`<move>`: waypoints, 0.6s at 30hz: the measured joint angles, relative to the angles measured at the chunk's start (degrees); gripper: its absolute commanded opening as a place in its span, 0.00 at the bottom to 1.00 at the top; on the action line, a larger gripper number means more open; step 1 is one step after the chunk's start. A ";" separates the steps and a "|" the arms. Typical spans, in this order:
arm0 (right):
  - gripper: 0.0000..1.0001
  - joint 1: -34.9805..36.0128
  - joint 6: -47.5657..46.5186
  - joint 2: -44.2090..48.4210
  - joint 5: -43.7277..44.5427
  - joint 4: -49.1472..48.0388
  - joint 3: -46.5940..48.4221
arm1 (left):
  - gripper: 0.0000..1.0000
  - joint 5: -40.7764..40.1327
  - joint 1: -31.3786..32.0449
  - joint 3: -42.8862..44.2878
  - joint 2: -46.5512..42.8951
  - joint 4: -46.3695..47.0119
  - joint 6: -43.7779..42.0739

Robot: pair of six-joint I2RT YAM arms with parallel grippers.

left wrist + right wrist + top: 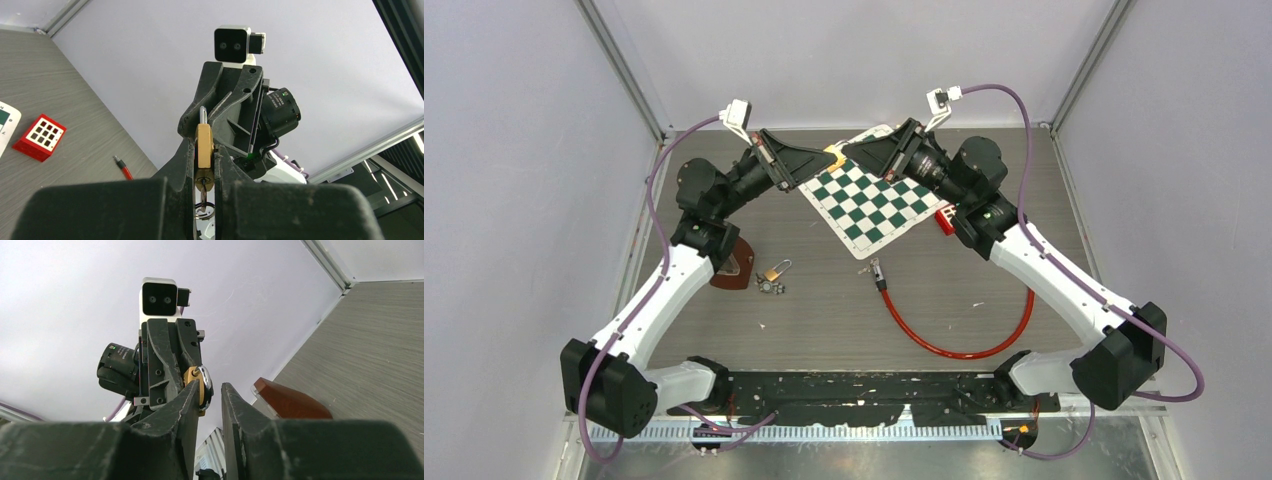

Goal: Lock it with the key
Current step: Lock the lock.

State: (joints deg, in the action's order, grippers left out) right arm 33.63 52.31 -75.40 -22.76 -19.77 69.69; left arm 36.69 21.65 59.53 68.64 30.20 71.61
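Observation:
My left gripper is shut on a brass padlock and holds it in the air above the chessboard. A key sits in its keyhole, with a key ring hanging below. The padlock's steel shackle points at my right gripper, which is open with a narrow gap. The shackle lies at the tip of its left finger. In the top view the two grippers meet tip to tip at the padlock.
A green-and-white chessboard lies under the grippers. A second small padlock with keys, a brown object, a red cable lock and a red block lie on the table.

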 measured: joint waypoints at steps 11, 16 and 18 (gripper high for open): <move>0.05 0.02 0.57 -0.90 -1.84 -1.36 0.48 | 0.54 1.22 -0.02 -0.24 -0.02 -0.11 -0.46; 0.05 -1.14 -1.05 -0.66 -1.07 -1.07 0.48 | 0.47 2.56 -0.02 -0.33 -0.70 -1.73 -3.21; 0.05 -2.01 -1.66 -0.09 -1.14 -1.07 0.46 | 0.47 2.99 -0.04 -0.35 -1.29 -3.45 -5.97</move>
State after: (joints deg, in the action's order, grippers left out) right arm 31.62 50.65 -75.48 -23.90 -20.84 70.15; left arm 39.68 21.61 59.18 67.35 26.74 65.65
